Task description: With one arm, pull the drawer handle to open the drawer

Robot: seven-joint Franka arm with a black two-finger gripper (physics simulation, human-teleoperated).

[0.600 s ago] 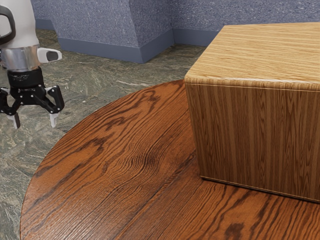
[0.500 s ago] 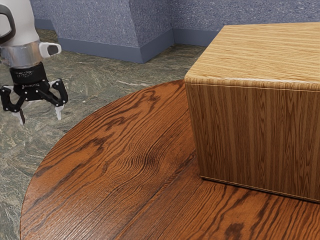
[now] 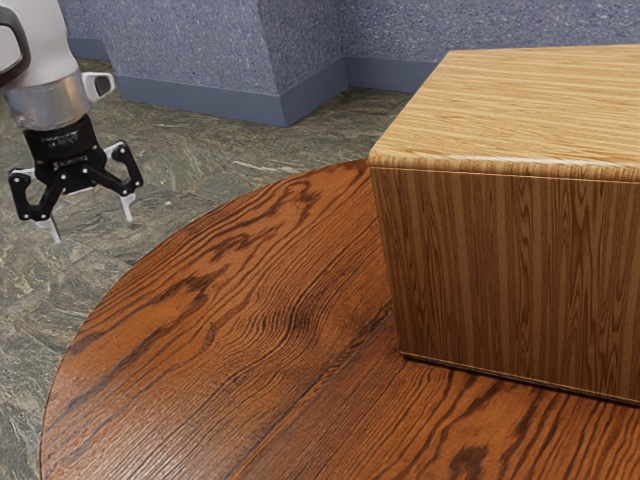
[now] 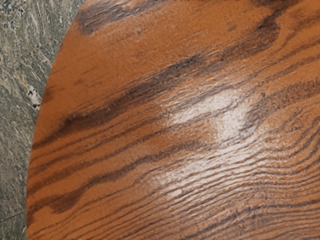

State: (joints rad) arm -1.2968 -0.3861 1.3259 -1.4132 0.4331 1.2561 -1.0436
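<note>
One small shift: moved gripper [image 3: 90, 221] toward exterior view's right, tilted toward wooden cabinet [image 3: 510, 230]. Kept fingers [image 3: 128, 206] spread, grasped nothing. Hung near table [image 3: 250, 330] edge, well apart from cabinet. Judged drawer handle on hidden cabinet face; approach barely begun.

White arm [image 3: 35, 45] with a silver wrist band [image 3: 48, 102], black pincer [image 3: 90, 221], pale fingertips [image 3: 128, 208].

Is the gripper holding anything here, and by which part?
Nothing is held. The gripper hangs with jaws open and empty, well apart from the wooden cabinet.
</note>
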